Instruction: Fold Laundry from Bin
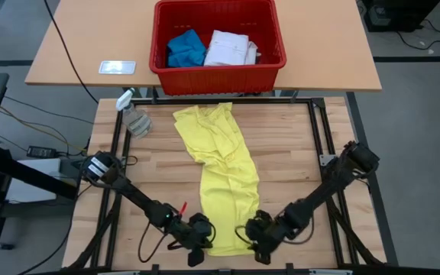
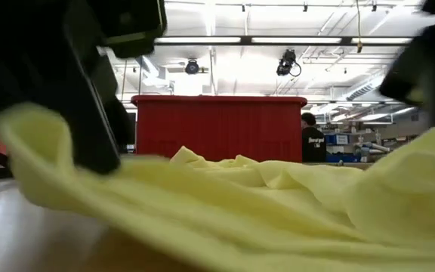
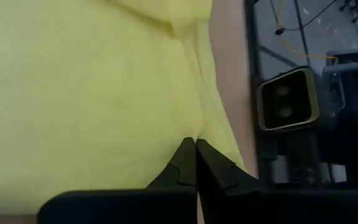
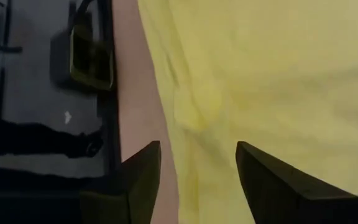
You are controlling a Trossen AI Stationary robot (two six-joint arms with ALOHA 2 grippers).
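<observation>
The bright yellow T-shirt (image 1: 220, 164) lies as a long strip down the middle of the wooden table, its near end between my two grippers. My left gripper (image 1: 198, 237) is shut on that end at its left side (image 3: 195, 144). My right gripper (image 1: 254, 241) stands open over the shirt's near right edge (image 4: 197, 155), one finger over bare wood, the other over cloth. The red bin (image 1: 216, 72) stands on the tan table behind, holding a blue piece (image 1: 186, 50) and a white shirt (image 1: 230, 47). My left gripper pinches the T-shirt's near end between its two fingertips, where the cloth puckers into a small fold (image 3: 194, 132). The fingers slant down at it from the left. That part of the cloth (image 2: 21, 132) is raised off the table; the near right part is raised too.
A clear spray bottle (image 1: 134, 116) lies at the wooden table's far left corner. A white flat object (image 1: 117, 67) rests on the tan table left of the bin. A dark metal frame (image 1: 315, 130) runs along the table's sides. A person (image 2: 312, 136) shows in the room behind.
</observation>
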